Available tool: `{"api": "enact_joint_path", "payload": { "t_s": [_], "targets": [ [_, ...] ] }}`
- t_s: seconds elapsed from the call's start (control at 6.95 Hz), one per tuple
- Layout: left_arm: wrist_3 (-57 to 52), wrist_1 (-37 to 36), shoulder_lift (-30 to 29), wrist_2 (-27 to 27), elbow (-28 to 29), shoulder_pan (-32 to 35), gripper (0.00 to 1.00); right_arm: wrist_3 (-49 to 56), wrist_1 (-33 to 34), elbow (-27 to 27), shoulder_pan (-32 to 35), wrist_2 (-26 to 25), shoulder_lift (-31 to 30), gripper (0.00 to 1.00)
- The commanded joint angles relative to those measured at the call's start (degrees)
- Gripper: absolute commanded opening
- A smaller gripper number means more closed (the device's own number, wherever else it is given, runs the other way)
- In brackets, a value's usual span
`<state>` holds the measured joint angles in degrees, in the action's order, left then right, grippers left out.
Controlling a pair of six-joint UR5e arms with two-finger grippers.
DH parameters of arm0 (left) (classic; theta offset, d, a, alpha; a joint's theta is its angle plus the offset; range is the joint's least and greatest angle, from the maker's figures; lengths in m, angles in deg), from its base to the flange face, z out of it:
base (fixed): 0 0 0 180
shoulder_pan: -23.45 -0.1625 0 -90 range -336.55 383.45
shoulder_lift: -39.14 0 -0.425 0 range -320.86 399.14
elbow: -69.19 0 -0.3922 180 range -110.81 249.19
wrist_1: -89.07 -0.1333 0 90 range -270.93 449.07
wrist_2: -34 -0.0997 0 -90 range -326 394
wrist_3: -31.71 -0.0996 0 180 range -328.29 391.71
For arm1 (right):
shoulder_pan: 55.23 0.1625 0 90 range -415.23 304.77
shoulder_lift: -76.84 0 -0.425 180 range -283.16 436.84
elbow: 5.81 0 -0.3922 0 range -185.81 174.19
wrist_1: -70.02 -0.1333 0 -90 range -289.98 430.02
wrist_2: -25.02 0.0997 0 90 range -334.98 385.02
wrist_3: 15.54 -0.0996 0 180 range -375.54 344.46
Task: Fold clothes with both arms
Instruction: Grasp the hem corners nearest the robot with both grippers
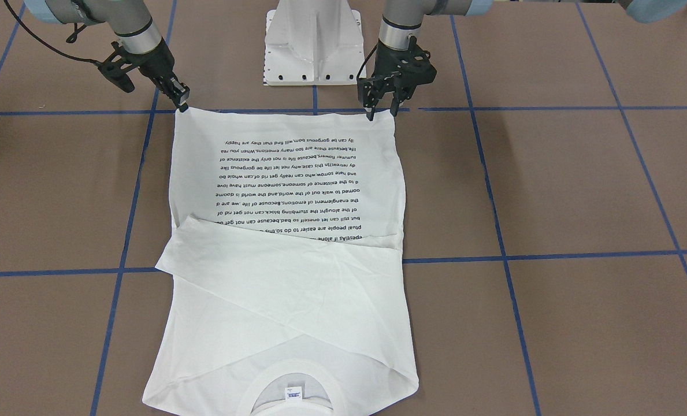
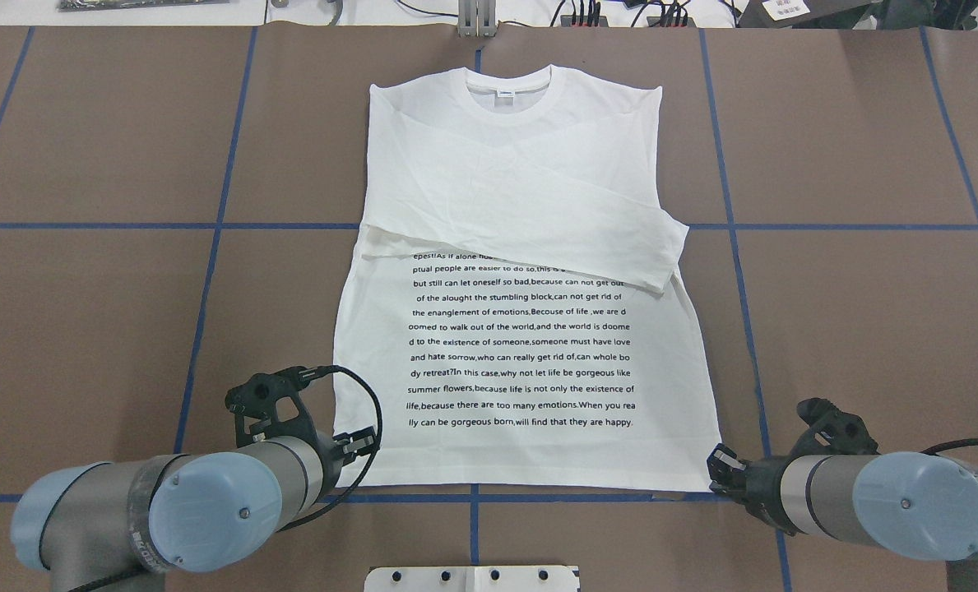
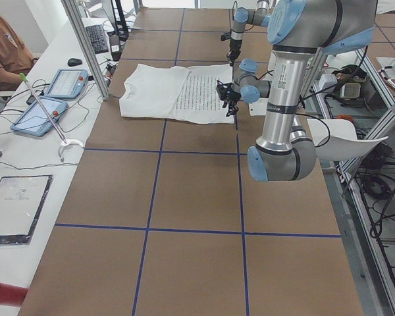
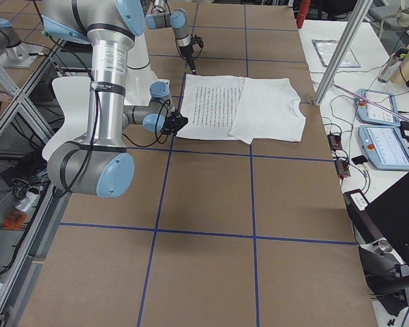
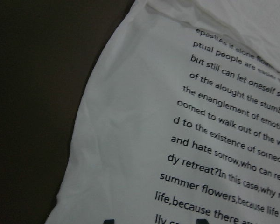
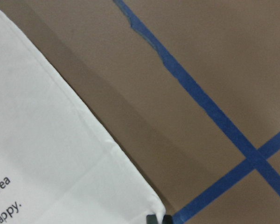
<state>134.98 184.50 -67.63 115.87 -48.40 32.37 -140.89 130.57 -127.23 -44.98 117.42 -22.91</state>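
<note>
The white shirt (image 1: 285, 173) lies flat on the brown table, printed text up, with both sleeves folded across the chest and the collar (image 2: 509, 90) at the far edge. It also shows in the overhead view (image 2: 521, 345). My left gripper (image 1: 382, 114) is open, with its fingers above the hem's left corner. In the left wrist view (image 5: 155, 221) its tips stand wide apart over the cloth. My right gripper (image 1: 182, 106) is at the hem's right corner. In the right wrist view (image 6: 159, 218) its tips are pinched together on that corner.
The white pedestal base (image 1: 313, 46) stands just behind the hem, between the arms. Blue tape lines (image 2: 217, 226) cross the table. Beyond the shirt's collar end is a side desk with tablets (image 3: 59, 85) and a seated person (image 3: 3, 52).
</note>
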Motion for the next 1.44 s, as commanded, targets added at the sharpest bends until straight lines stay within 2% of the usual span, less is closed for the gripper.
{"api": "enact_joint_path", "payload": {
  "t_s": [0.0, 0.43, 0.58, 0.72, 0.86, 1.15, 1.3],
  "targets": [
    [3.5, -0.3, 1.0, 1.2, 0.6, -1.5, 0.63, -0.1, 0.0, 0.0, -0.1, 0.0, 0.0, 0.00],
    [4.6, -0.2, 0.1, 2.4, 3.2, -1.6, 0.58, -0.1, 0.0, 0.0, 0.0, 0.0, -0.1, 0.00],
    [4.7, -0.3, -0.2, 2.4, 3.4, -1.6, 0.52, -0.1, 0.0, 0.0, 0.0, 0.0, -0.1, 0.00],
    [6.0, -0.3, -0.2, 2.4, 3.3, -1.6, 0.10, -0.1, 0.0, -0.1, 0.0, 0.0, -0.1, 0.00],
    [6.2, -0.3, -0.1, 2.5, 3.0, -1.6, 0.00, -0.1, 0.0, -0.4, 0.0, 0.0, -0.3, 0.00],
    [6.7, -0.3, -0.2, 4.4, 2.5, -1.5, 0.00, -0.1, 0.0, -0.8, 0.0, 0.0, -0.4, 0.00],
    [6.8, -0.3, 0.4, 4.4, -0.1, -1.4, 0.00, -0.1, 0.0, -1.3, 0.0, 0.0, -0.4, 0.00]
  ]
}}
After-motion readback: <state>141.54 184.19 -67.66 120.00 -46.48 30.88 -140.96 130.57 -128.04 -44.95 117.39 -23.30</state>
